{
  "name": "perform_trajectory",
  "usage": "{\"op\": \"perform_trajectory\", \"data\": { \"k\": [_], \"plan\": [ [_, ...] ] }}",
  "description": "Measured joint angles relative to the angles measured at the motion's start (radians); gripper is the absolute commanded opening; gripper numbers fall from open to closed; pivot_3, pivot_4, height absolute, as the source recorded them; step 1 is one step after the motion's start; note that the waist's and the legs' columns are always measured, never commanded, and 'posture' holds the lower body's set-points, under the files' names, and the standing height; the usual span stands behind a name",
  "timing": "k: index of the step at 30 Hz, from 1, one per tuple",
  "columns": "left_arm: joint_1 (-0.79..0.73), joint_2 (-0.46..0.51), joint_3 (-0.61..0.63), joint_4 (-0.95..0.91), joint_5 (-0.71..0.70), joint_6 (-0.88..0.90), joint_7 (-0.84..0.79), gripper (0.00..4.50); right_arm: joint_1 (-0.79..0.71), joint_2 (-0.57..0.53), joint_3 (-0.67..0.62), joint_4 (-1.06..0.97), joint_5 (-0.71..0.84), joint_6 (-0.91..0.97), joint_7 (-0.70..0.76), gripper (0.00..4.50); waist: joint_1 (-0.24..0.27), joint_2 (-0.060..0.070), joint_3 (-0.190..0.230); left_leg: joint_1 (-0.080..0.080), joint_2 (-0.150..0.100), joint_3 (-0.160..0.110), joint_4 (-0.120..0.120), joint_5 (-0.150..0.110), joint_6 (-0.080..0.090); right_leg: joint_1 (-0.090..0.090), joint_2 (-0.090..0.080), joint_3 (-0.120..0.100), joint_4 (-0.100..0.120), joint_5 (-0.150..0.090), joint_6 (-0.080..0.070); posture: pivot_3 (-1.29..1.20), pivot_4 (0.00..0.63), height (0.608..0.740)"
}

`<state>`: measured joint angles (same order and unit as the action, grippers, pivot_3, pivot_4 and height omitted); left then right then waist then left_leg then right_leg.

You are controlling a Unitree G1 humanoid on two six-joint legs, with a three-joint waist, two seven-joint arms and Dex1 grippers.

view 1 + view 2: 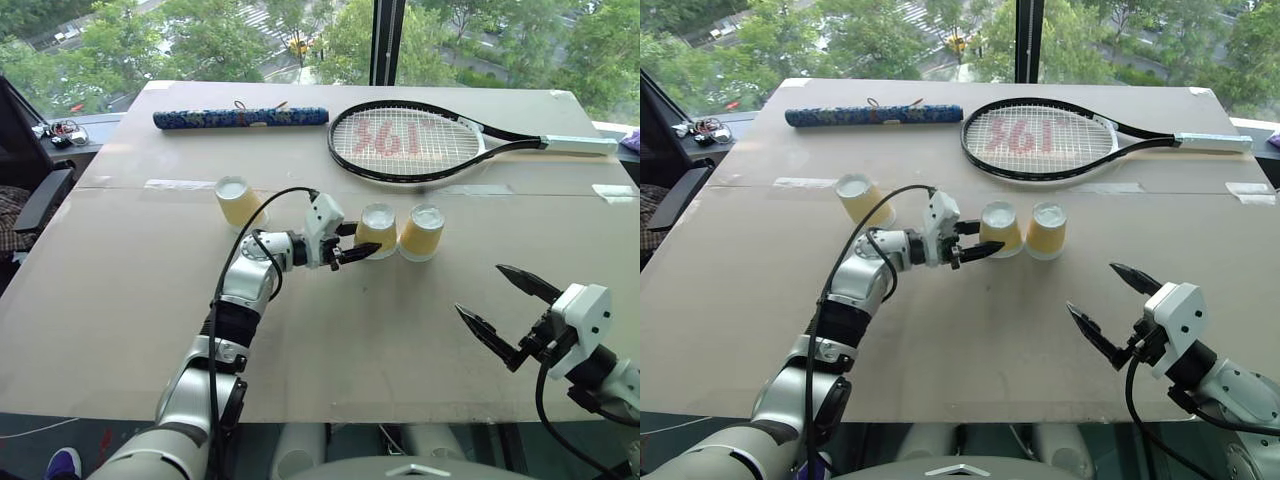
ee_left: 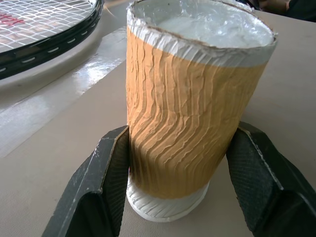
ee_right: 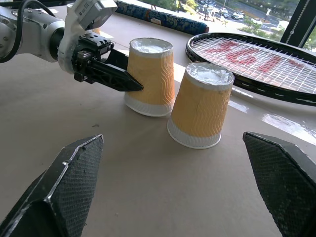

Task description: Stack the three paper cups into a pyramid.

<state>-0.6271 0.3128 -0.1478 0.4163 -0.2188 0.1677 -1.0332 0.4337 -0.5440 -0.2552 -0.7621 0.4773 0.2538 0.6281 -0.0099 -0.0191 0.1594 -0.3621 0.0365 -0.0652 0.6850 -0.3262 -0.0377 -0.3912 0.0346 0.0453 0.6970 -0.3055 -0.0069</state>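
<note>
Three paper cups stand upside down on the tan table (image 1: 130,300), white bases up. The middle cup (image 1: 378,228) and the right cup (image 1: 422,231) sit close together, and the third cup (image 1: 238,201) stands apart to their left. My left gripper (image 1: 365,252) is shut on the middle cup, low on its ribbed yellow side, with one black finger (image 2: 111,168) on each side of it (image 2: 187,113). The cup's rim rests on the table. My right gripper (image 1: 479,288) hangs open and empty near the table's front right, well short of the cups.
A black tennis racket (image 1: 410,140) lies behind the cups at the back of the table. A blue patterned roll (image 1: 240,118) lies to its left. Strips of clear tape (image 1: 180,184) cross the table's seam. A dark chair (image 1: 40,200) stands off the left edge.
</note>
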Motion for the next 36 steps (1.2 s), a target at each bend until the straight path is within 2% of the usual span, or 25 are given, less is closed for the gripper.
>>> {"op": "perform_trajectory", "data": {
  "k": [5, 6, 7, 9, 13, 16, 17, 18, 21, 23, 28, 32, 36],
  "plan": [
    [-0.008, -0.018, -0.001, 0.029, 0.0, 0.004, -0.001, 2.74, 0.008, 0.0, -0.001, 0.0, -0.001, -0.01, -0.001, 4.5, 0.0, 0.0, 0.0, 0.0, 0.0, 0.0, 0.0, 0.0, 0.0, 0.0, 0.0, 0.0, 0.0, 0.0, 0.0, 0.0, 0.15, 0.74],
    [-0.008, -0.021, 0.0, 0.031, 0.0, 0.006, 0.003, 3.36, 0.009, 0.0, -0.001, 0.0, -0.001, -0.011, -0.002, 4.5, 0.0, 0.0, 0.0, 0.0, 0.0, 0.0, 0.0, 0.0, 0.0, 0.0, 0.0, 0.0, 0.0, 0.0, 0.0, 0.0, 0.15, 0.74],
    [-0.01, -0.025, 0.001, 0.032, -0.002, 0.012, 0.007, 3.59, 0.01, 0.0, -0.001, 0.0, -0.001, -0.012, -0.003, 4.5, 0.0, 0.0, 0.0, 0.0, 0.0, 0.0, 0.0, 0.0, 0.0, 0.0, 0.0, 0.0, 0.0, 0.0, 0.0, 0.0, 0.15, 0.74],
    [-0.013, -0.025, 0.003, 0.03, -0.005, 0.024, 0.008, 4.47, 0.01, 0.0, -0.001, 0.0, -0.001, -0.015, -0.004, 4.5, 0.0, 0.0, 0.0, 0.0, 0.0, 0.0, 0.0, 0.0, 0.0, 0.0, 0.0, 0.0, 0.0, 0.0, 0.0, 0.0, 0.15, 0.74],
    [0.009, -0.009, 0.035, -0.037, -0.042, 0.075, 0.016, 4.47, 0.008, -0.001, 0.0, -0.001, 0.001, -0.017, 0.0, 4.5, -0.003, 0.0, 0.0, 0.0, 0.0, 0.0, 0.0, 0.0, 0.0, 0.0, 0.0, 0.0, 0.0, 0.0, 0.0, 0.0, 0.15, 0.74],
    [0.111, 0.077, 0.099, -0.22, -0.109, 0.156, 0.014, 4.47, -0.012, -0.01, 0.0, -0.003, 0.043, -0.015, 0.023, 4.5, -0.017, 0.001, 0.0, 0.001, 0.003, 0.001, -0.001, 0.002, -0.003, 0.0, 0.0, 0.002, 0.001, 0.0, 0.0, 0.0, 0.15, 0.74],
    [0.182, 0.121, 0.158, -0.328, -0.161, 0.218, 0.031, 4.47, -0.034, -0.017, 0.0, -0.004, 0.075, -0.008, 0.037, 4.5, -0.022, 0.001, 0.0, 0.001, 0.004, 0.0, -0.001, 0.002, -0.003, -0.001, 0.0, 0.002, 0.0, 0.0, 0.0, 0.0, 0.15, 0.74],
    [0.194, 0.127, 0.168, -0.345, -0.17, 0.228, 0.033, 4.47, -0.036, -0.017, -0.002, -0.005, 0.08, -0.008, 0.039, 4.5, -0.022, 0.001, 0.0, 0.001, 0.006, -0.001, -0.001, 0.002, -0.003, 0.0, 0.0, 0.002, 0.0, 0.0, 0.0, 0.0, 0.15, 0.74],
    [0.437, 0.203, 0.377, -0.632, -0.295, 0.341, 0.119, 4.47, -0.149, -0.077, 0.013, 0.0, 0.141, 0.011, 0.098, 4.5, -0.028, 0.001, -0.001, 0.002, 0.005, -0.002, -0.001, 0.001, -0.003, 0.0, -0.003, 0.003, 0.0, 0.0, 0.001, 0.0, 0.15, 0.74],
    [0.526, 0.219, 0.459, -0.697, -0.311, 0.356, 0.162, 4.47, -0.179, -0.091, 0.021, 0.001, 0.165, 0.015, 0.126, 4.5, -0.019, 0.001, -0.001, 0.002, 0.004, -0.004, -0.001, -0.001, 0.001, 0.001, -0.004, 0.0, -0.001, 0.0, 0.001, 0.0, 0.15, 0.74],
    [0.609, 0.233, 0.607, -0.7, -0.255, 0.364, 0.371, 4.47, -0.284, -0.099, 0.093, 0.064, 0.181, 0.024, 0.184, 4.5, 0.021, 0.001, -0.001, 0.005, 0.001, -0.01, 0.001, -0.001, 0.002, 0.007, -0.004, -0.005, -0.001, 0.0, 0.0, 0.0, 0.15, 0.74],
    [0.579, 0.238, 0.604, -0.658, -0.203, 0.352, 0.461, 4.47, -0.289, -0.102, 0.127, 0.096, 0.181, 0.023, 0.229, 4.5, 0.029, 0.001, -0.001, 0.006, 0.001, -0.01, 0.001, -0.001, 0.002, 0.01, -0.005, -0.007, -0.003, 0.0, 0.001, 0.0, 0.15, 0.74],
    [0.486, 0.237, 0.557, -0.57, -0.164, 0.33, 0.505, 4.47, -0.27, -0.104, 0.123, 0.096, 0.185, 0.004, 0.26, 4.5, 0.023, 0.001, -0.001, 0.007, 0.001, -0.011, 0.0, -0.001, 0.002, 0.01, -0.005, -0.007, -0.002, 0.0, 0.001, 0.0, 0.15, 0.74]
  ]
}}
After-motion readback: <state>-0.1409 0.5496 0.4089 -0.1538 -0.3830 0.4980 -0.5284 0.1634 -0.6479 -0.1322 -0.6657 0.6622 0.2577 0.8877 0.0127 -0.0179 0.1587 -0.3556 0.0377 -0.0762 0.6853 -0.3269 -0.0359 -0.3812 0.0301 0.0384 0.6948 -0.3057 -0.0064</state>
